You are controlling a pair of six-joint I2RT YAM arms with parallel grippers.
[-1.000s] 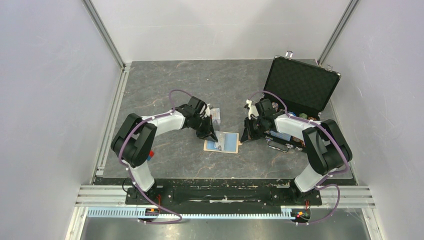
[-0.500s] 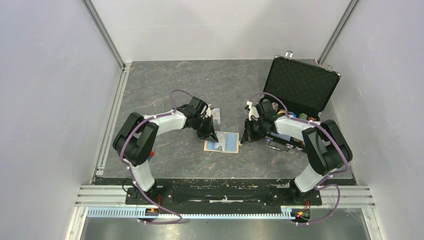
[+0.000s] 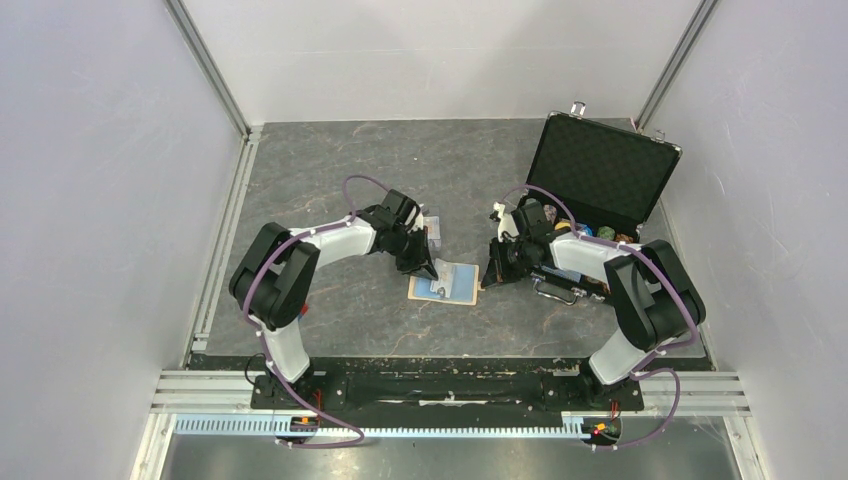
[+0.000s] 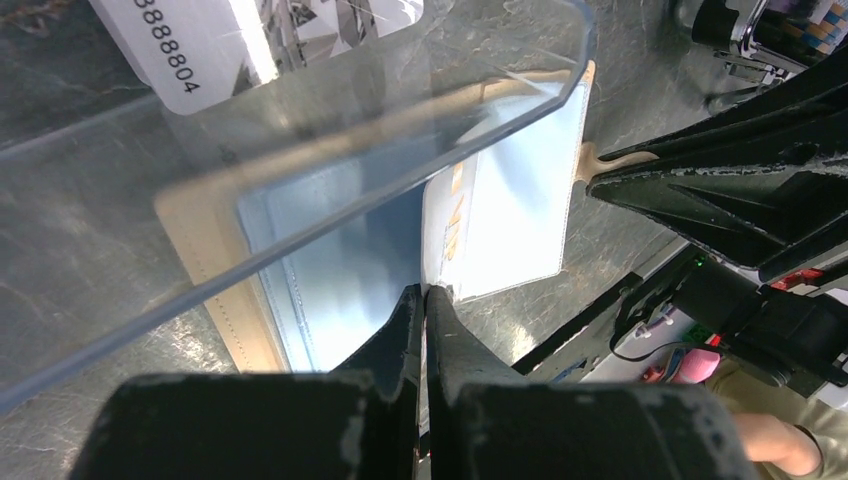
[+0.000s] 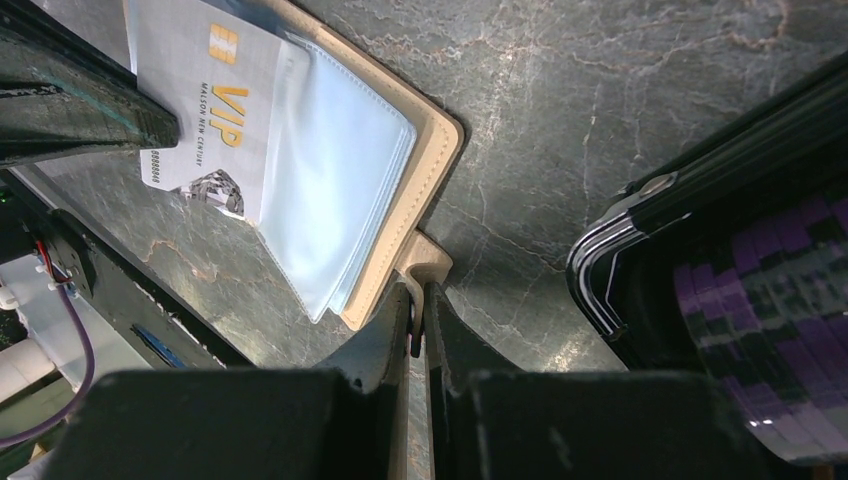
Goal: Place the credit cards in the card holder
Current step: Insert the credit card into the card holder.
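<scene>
Left gripper (image 4: 425,295): fingers pressed together, apparently pinching a near corner of the credit card (image 4: 500,220); carried low over the worktop, presumably to feed the card edge-on into a pocket.
Credit card: lay printed face up on the card holder (image 5: 408,200); one edge appeared tucked under the light blue sleeves and the rest was exposed; judged not yet fully seated.
Right gripper (image 5: 418,300): fingers closed on the snap tab (image 5: 425,265) at the holder's outer edge; judged a bracing grip, taken to stop the holder sliding away under the push from the opposite side.
Card holder: lay open and flat near the middle of the worktop, somewhat toward its near edge, between the two grippers; spread open so that the pockets faced upward.
Second credit card (image 4: 200,45): lay face up just beyond the holder, toward the far edge, seen through a clear plastic tray (image 4: 583,45); could not be told whether inside or beneath it; not gripped, judged left for a later pass.
Black case (image 3: 600,175): stood open by the right edge of the worktop, toward the far right corner, near the right gripper; took no apparent part in the task.
Step in hand: judged the insertion of the first card, about midway.
</scene>
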